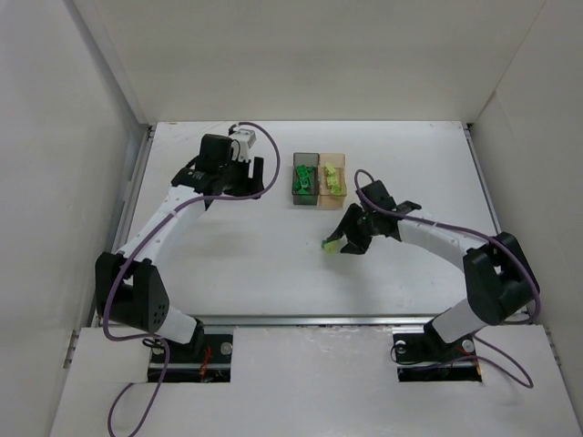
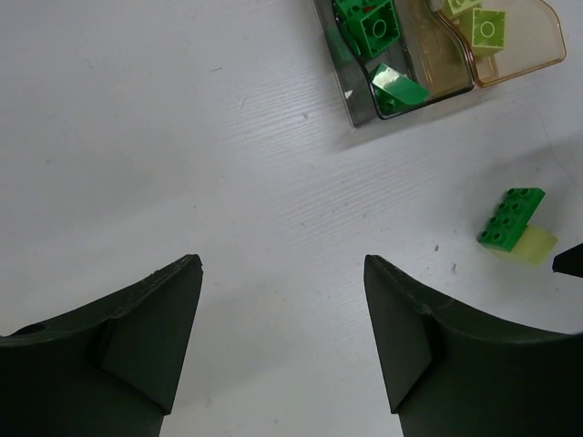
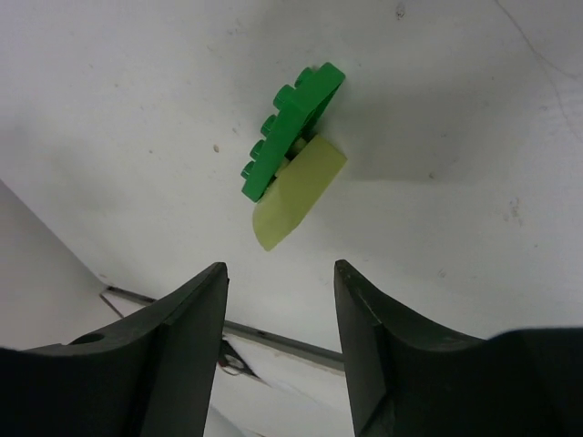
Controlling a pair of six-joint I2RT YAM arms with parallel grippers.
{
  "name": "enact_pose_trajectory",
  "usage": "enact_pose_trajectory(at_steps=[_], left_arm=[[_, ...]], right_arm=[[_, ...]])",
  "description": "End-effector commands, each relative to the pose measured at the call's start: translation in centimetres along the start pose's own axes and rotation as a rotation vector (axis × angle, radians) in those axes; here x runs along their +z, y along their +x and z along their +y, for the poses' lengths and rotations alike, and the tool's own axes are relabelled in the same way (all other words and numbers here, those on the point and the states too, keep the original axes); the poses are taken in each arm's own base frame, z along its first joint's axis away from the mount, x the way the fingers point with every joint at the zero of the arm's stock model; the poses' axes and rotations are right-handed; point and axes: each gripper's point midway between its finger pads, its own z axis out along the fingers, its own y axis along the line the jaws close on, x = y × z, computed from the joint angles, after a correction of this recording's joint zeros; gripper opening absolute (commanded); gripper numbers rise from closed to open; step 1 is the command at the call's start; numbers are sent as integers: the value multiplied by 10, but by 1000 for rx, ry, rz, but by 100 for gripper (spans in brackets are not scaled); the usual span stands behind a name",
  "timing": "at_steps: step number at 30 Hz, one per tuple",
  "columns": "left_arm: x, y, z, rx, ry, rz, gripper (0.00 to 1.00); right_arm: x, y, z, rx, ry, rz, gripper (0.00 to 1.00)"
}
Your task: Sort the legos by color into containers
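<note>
Two joined containers stand at mid-table: a smoky dark grey one [image 1: 303, 157] [image 2: 364, 111] holding dark green legos [image 2: 375, 25], and an orange-tan one [image 1: 335, 158] [image 2: 528, 68] holding pale yellow-green legos [image 2: 487, 27]. On the table in front of them lies a dark green brick [image 3: 291, 127] [image 2: 512, 217] stuck to a pale yellow-green piece [image 3: 296, 196] [image 1: 329, 243]. My right gripper [image 3: 281, 273] [image 1: 346, 240] is open just short of this pair, with nothing between its fingers. My left gripper [image 2: 282, 273] [image 1: 258, 180] is open above bare table, left of the containers.
White walls enclose the table on the left, back and right. A metal rail [image 3: 273, 337] runs along the table's near edge. The right fingertip [image 2: 569, 262] shows at the edge of the left wrist view.
</note>
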Motion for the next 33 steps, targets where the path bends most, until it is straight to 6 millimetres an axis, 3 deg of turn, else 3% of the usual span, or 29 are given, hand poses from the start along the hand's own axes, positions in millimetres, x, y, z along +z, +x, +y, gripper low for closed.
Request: enact_pose_trajectory(at_steps=[1,5,9,17,25,30,33], left_arm=[[2,-6,-3,-8,22,-26,68],[3,-4,-5,-17,32,-25,68],[0,-6,-7,-15,42,-33,68],[0,0,-7,-16,41,-24,68],[-4,0,-8,-24,42,-33,68],[-5,2,-8,-16,41,-24,68],[-5,2,-8,-16,41,-24,68]], right_arm=[[-8,-9,36,137,-112,-86,55],[-10,-15,56,162,-139,-143,55],[1,-9,44,240,-90,-127,54],[-7,-10,30,268,-72,-166,53],[20,-8,19,273,-38,-142,43],[22,-13,20,269,-47,-150,39],[25,-14,16,251,-33,-156,31]])
